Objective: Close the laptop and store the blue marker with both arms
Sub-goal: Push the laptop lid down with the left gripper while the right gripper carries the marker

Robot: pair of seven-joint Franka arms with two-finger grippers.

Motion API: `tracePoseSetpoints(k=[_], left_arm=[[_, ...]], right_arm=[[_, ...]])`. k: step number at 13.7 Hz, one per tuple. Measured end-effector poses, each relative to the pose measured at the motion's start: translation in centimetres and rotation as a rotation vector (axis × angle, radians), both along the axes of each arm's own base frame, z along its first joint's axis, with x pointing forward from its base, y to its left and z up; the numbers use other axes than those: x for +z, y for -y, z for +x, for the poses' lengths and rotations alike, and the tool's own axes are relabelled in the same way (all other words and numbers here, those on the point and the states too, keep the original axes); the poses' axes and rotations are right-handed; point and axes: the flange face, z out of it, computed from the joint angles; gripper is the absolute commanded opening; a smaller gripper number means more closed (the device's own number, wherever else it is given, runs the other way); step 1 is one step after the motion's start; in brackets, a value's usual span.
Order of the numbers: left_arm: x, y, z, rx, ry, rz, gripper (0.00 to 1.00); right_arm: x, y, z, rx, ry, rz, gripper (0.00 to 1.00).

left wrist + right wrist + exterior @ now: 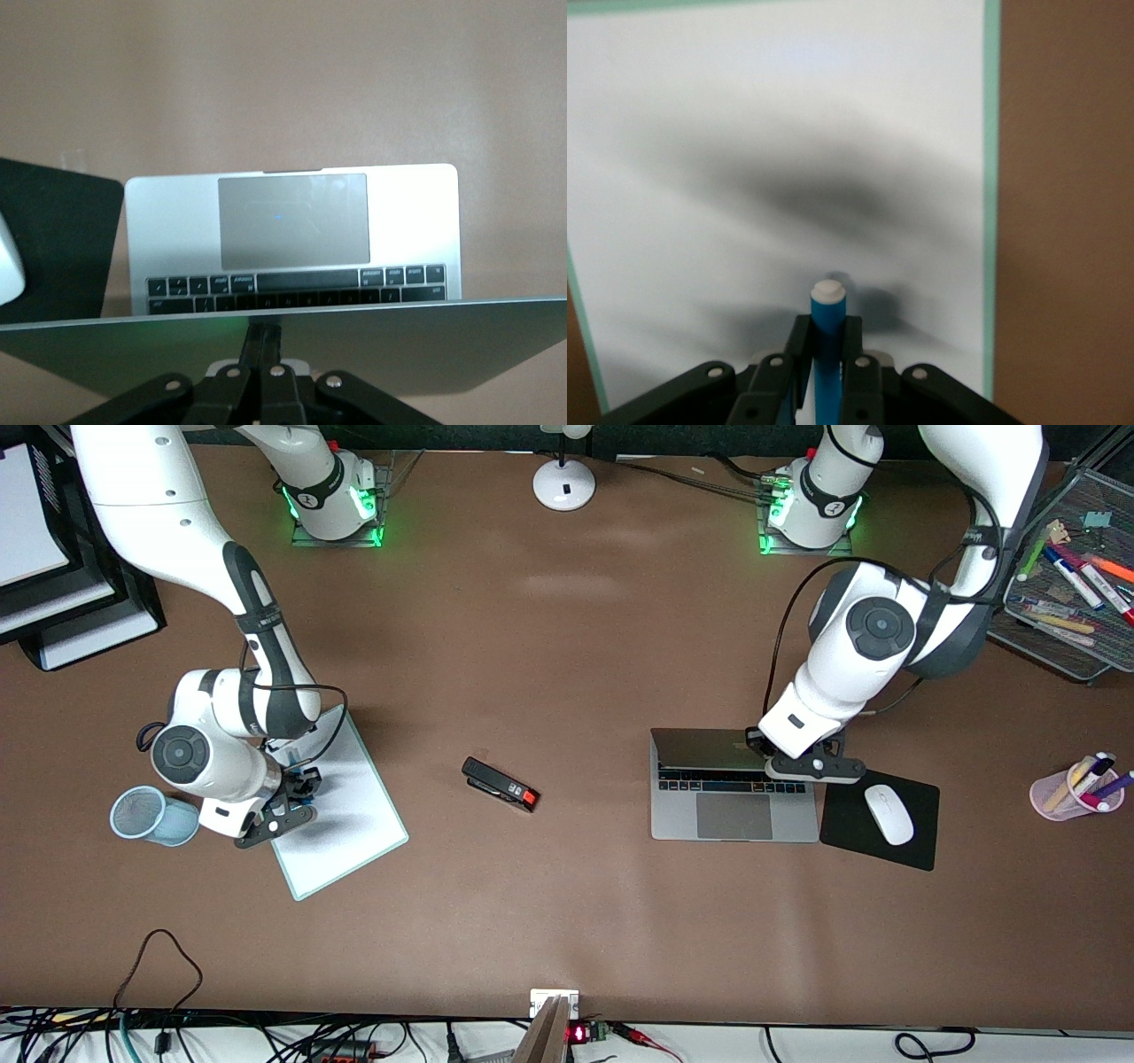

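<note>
Jaws of the right gripper (827,372) pinch the blue marker (827,329) roughly level over the whiteboard (354,815), beside the mesh cup (151,815). Left gripper (802,766) presses its jaws together against the laptop (733,815) lid, half lowered over the keyboard near the mouse pad (850,837). Risks: the lid could slip off the narrow fingertips and slam, or the marker could tilt in the grip and clip the cup's rim.

The right gripper (297,793) hangs over the whiteboard (354,824), beside the mesh cup (146,815). The left gripper (802,766) sits at the laptop (735,815) lid's edge, above the keyboard, with the mouse pad (864,841) just beside.
</note>
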Motion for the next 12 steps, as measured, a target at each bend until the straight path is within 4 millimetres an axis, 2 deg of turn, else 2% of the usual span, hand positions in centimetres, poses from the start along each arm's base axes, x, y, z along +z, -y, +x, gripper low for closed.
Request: tracePoseSetpoints(k=[3,6,10,12], left_arm=[[-1.1,0.1,1.6,0.002,0.019,-0.021,0.0],[-3.0,0.2,2.7,0.006,0.058,-0.059,0.0],[-6.1,-0.4,4.1,-0.017,0.09,-0.054,0.0],[-7.7,-0.9,5.0,-0.006,0.11,-0.069,0.0]], right_arm=[[4.8,0.1,1.0,0.09,0.07,0.012,0.06],[8.5,0.9,1.4,0.217,0.117,0.015,0.06],[13.2,3.9,1.7,0.342,0.189,0.047,0.06],[14.8,5.9,1.9,0.416,0.23,0.093,0.06]])
